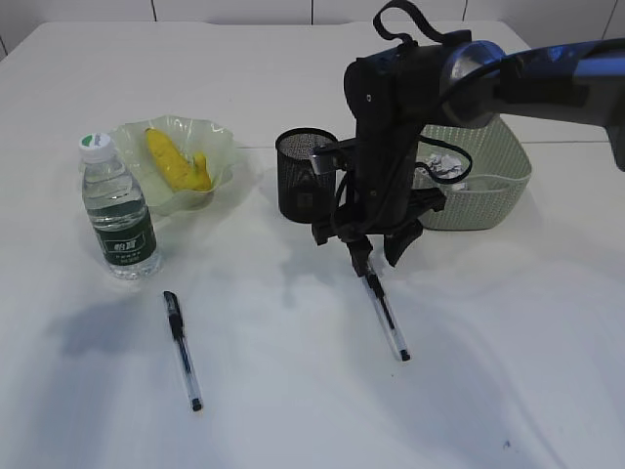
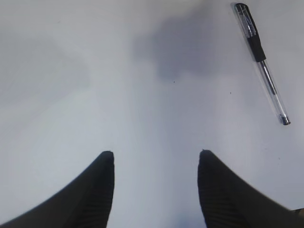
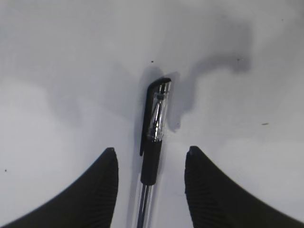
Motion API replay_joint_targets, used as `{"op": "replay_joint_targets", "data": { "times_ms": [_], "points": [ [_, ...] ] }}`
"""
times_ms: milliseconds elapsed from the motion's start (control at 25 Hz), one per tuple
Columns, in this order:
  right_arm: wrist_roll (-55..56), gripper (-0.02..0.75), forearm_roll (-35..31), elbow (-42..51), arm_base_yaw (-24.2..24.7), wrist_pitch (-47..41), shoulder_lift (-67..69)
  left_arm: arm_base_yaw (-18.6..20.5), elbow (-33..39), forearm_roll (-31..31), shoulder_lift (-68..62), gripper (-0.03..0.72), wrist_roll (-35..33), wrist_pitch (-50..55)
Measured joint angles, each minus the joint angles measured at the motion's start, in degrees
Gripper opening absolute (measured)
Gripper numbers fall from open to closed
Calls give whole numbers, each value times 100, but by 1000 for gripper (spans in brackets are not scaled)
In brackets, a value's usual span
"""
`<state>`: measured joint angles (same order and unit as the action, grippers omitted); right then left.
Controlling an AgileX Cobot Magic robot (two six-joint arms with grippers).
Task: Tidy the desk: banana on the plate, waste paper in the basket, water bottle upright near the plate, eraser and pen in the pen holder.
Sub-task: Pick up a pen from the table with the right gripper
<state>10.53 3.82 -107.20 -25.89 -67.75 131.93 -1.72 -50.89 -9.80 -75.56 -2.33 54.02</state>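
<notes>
A yellow banana (image 1: 176, 161) lies on the green glass plate (image 1: 223, 137), and the water bottle (image 1: 119, 210) stands upright beside it. Crumpled waste paper (image 1: 444, 161) sits in the green basket (image 1: 488, 191). A black mesh pen holder (image 1: 305, 174) stands mid-table. One pen (image 1: 386, 313) lies in front of it; my right gripper (image 1: 379, 252) is down over its capped end, open. In the right wrist view that pen (image 3: 154, 137) lies between the fingers of the right gripper (image 3: 151, 149), untouched. Another pen (image 1: 183, 350) lies left. My left gripper (image 2: 156, 152) is open and empty above the table, that pen (image 2: 262, 61) to its upper right. The eraser is out of view.
The right arm (image 1: 547, 73) reaches in from the right above the basket. The white table (image 1: 293, 410) carries faint shadows. The pen holder stands just left of the right gripper, the basket just behind it.
</notes>
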Motion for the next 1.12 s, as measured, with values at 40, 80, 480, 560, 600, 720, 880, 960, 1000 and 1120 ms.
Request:
{"op": "replay_joint_targets", "data": {
  "times_ms": [40, 80, 480, 560, 600, 720, 880, 960, 1000, 1120],
  "points": [
    [11, 347, 5, 0, 0, 42, 12, 0, 0, 0, 0, 395, 0, 0],
    [28, 347, 5, 0, 0, 81, 24, 0, 0, 0, 0, 395, 0, 2],
    [98, 347, 5, 0, 0, 133, 302, 0, 0, 0, 0, 395, 0, 27],
    [122, 342, 14, 0, 0, 143, 349, 0, 0, 0, 0, 395, 0, 36],
    [132, 328, 14, 0, 0, 143, 349, 0, 0, 0, 0, 395, 0, 36],
    [130, 248, 14, 0, 0, 178, 349, 0, 0, 0, 0, 395, 0, 39],
    [130, 109, 44, 0, 0, 213, 349, 0, 0, 0, 0, 395, 0, 48],
    [118, 73, 48, 0, 0, 218, 349, 0, 0, 0, 0, 395, 0, 51],
    [104, 71, 48, 0, 0, 218, 349, 0, 0, 0, 0, 395, 0, 60],
    [41, 70, 48, 0, 0, 218, 313, 0, 0, 0, 0, 395, 0, 60]
  ]
}}
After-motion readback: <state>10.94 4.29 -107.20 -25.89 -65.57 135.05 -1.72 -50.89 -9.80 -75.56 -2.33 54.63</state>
